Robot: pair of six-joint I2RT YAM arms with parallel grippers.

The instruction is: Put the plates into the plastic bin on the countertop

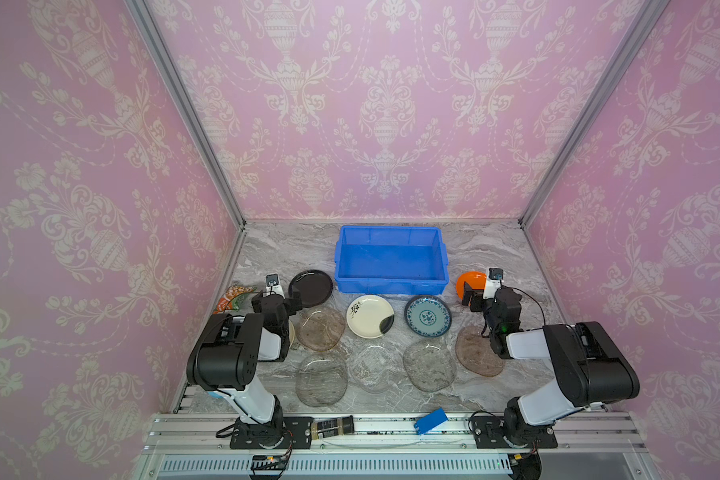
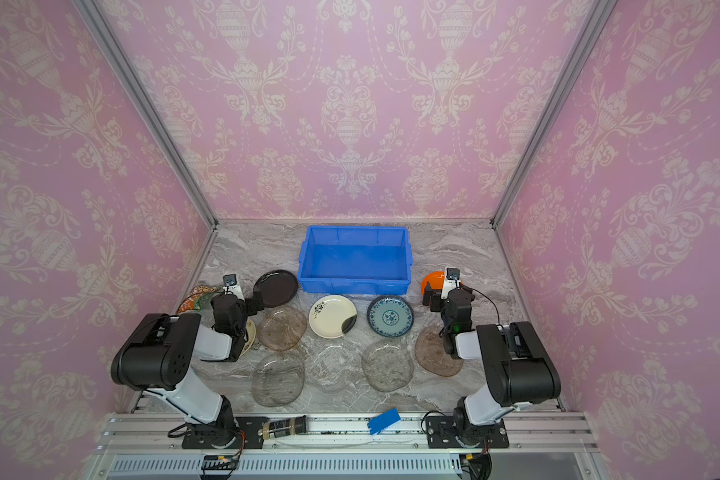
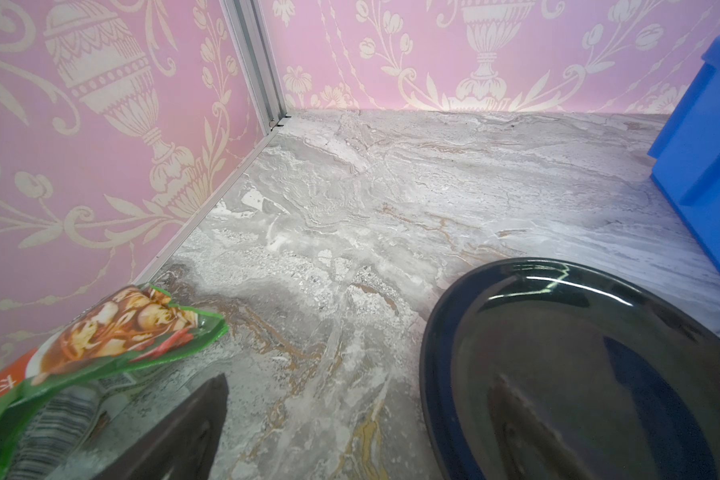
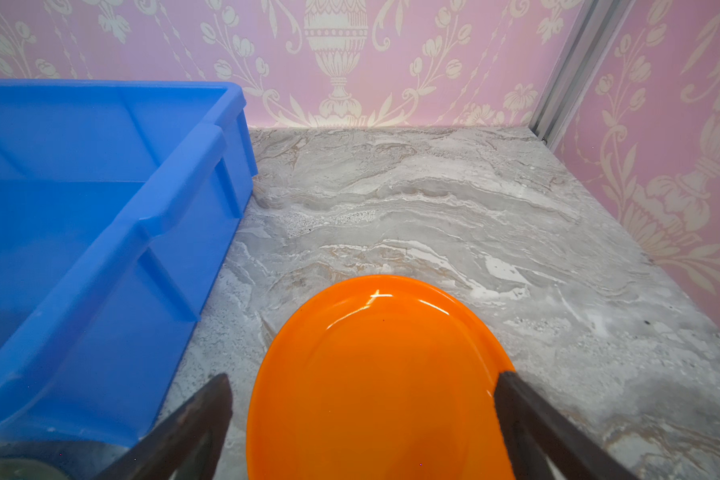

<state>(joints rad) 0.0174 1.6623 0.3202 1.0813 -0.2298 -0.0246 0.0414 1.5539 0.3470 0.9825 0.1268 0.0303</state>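
The blue plastic bin (image 1: pixel 391 287) stands empty at the back of the marble countertop (image 1: pixel 275 249). Left of it lies a black plate (image 1: pixel 310 287); my left gripper (image 1: pixel 277 297) is open low over its near edge, one finger (image 3: pixel 184 432) over bare marble. At the bin's right lies an orange plate (image 4: pixel 375 374); my right gripper (image 4: pixel 362 386) is open and straddles it without gripping. In front of the bin lie a cream floral plate (image 1: pixel 370 316), a blue-patterned plate (image 1: pixel 427 316) and several glass plates (image 1: pixel 321 380).
An orange-green food packet (image 1: pixel 235 297) lies by the left wall, beside my left gripper. A small blue card (image 1: pixel 431 420) and a brown bottle (image 1: pixel 333 427) lie on the front rail. Pink walls close three sides.
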